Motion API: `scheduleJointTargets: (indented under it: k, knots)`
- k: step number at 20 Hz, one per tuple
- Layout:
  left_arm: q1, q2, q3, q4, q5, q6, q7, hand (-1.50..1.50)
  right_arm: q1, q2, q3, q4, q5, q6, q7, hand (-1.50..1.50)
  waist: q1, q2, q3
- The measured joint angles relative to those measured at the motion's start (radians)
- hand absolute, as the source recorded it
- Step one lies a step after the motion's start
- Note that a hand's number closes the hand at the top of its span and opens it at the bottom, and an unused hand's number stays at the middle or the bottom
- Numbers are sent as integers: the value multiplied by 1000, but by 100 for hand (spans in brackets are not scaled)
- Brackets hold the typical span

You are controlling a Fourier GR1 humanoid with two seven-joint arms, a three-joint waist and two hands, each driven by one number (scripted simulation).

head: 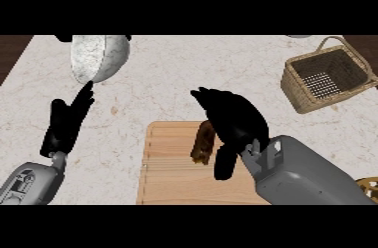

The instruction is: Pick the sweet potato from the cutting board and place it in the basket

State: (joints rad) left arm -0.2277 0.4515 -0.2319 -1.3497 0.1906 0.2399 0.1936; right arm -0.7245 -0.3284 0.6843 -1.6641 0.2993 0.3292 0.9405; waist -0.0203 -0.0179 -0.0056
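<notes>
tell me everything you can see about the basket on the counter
The basket is woven wicker in a light tan, roughly square with sloping walls and a thin looped handle arching over its far rim. It stands upright on the marble counter near the far right corner, turned at an angle. Its inside looks dark, with a pale mesh-like patch at the bottom, and nothing shows in it. Nothing touches it: the right hand is over the cutting board, well to its left.
</notes>
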Motion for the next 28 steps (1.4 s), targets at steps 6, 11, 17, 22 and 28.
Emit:
scheduleJointTargets:
  k: [6,11,17,22,28]
  knots:
    - [8,-5,9,-2,-15,-11,-10,0,-32,53,-33,-111,-82,40,150,-150,8,8,3]
    - [-5,-24,18,16,-26,-18,-14,0,-28,55,-36,-162,-38,40,181,-150,10,11,4]
    - [-14,-30,36,23,-40,-33,-16,0,1,59,-32,-134,57,44,153,-150,16,14,5]
    - [0,-46,46,13,-55,-44,-17,0,78,53,-51,-131,106,50,111,-150,18,16,5]
    - [-1,-56,67,0,-76,-61,3,0,170,88,-41,-82,202,43,52,-150,20,17,5]
